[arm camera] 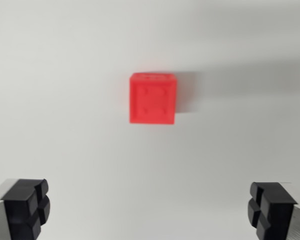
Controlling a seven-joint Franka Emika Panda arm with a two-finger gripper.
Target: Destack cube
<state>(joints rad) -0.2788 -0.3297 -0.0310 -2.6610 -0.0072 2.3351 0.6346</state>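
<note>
A red cube (152, 98) with small studs on its face sits on the white surface in the middle of the wrist view. The picture is slightly blurred, so I cannot tell whether a second cube lies under it. My gripper (149, 210) is open, its black fingertips (27, 207) at the bottom left and bottom right corners. Nothing is between them. The cube lies beyond the fingertips, roughly centred on the gap and apart from both.
The white surface (65, 75) fills the whole view. A soft grey shadow (240, 75) stretches from the cube toward the wrist view's right.
</note>
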